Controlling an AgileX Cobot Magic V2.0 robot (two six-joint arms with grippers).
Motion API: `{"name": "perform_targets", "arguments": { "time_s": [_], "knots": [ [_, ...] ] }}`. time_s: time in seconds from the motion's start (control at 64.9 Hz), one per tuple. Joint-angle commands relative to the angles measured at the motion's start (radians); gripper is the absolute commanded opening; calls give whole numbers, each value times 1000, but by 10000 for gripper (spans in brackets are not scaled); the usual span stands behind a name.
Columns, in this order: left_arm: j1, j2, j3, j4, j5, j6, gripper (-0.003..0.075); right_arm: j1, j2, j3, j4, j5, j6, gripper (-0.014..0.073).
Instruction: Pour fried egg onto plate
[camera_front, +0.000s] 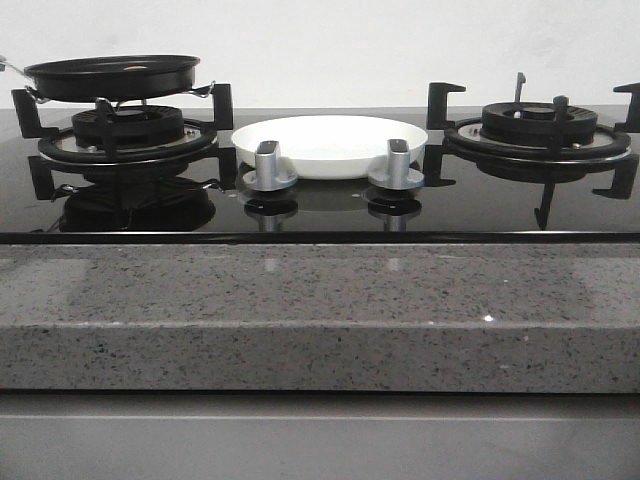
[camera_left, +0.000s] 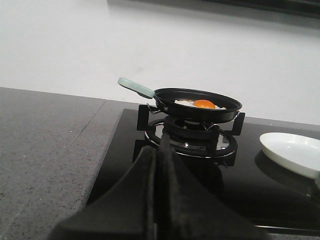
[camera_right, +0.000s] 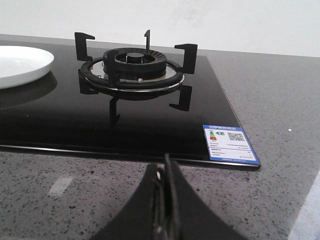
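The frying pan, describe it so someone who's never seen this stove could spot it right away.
Find the black glass cooktop set in the grey speckled counter. On its left burner grate sits the frying pan: round, black and shallow, with a pale green handle and a fried egg inside. The right burner is bare, and the plate between them is white and empty.

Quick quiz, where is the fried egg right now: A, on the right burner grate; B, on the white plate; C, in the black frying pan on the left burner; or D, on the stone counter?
C: the left wrist view shows the fried egg lying in the black frying pan on the left burner, while the plate between the burners holds nothing.
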Motion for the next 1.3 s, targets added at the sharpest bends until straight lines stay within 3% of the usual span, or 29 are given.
{"name": "perform_targets", "arguments": {
  "time_s": [0.0, 1.002, 1.28],
  "knots": [
    [-9, -17, 6, 0, -83, -9, -19, -6, -20, -4, -11, -87, -6, -69],
    [-9, -17, -38, 5, -133, -9, -19, -5, -20, -40, -12, -150, -6, -69],
    [-9, 50, -353, 20, 146, -9, -19, -5, 17, -328, -12, 13, -6, -69]
  ]
}}
